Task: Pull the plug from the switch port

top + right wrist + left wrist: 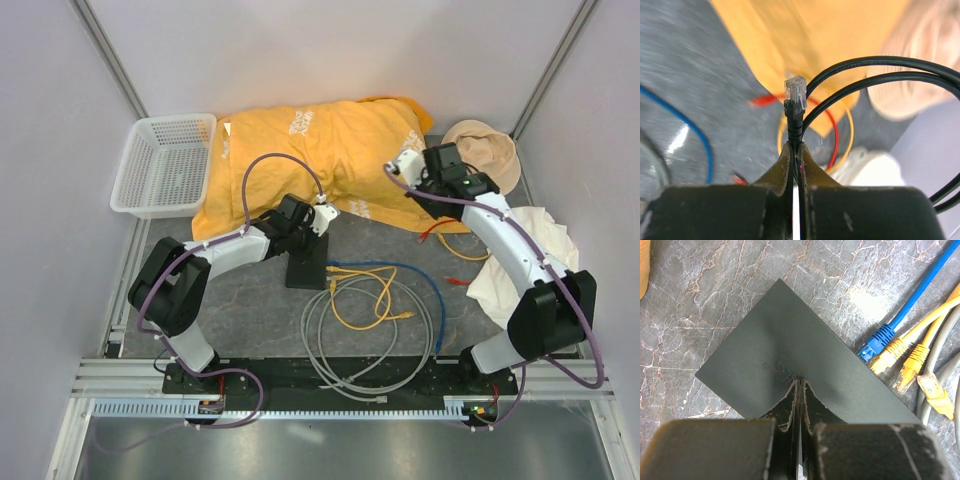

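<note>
Right gripper (795, 150) clamps the black cable (875, 62), plug (795, 92) just beyond its tips. Left gripper (799, 386), jaws together, touches the switch (780, 335).

One switch (306, 268), one basket (132, 175), one hat (490, 150)

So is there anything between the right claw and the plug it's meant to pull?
Nothing visible. The right gripper is shut on the black cable just below the clear plug, which is held in the air, free of any port. The left gripper, shut, sits at the black switch.
</note>
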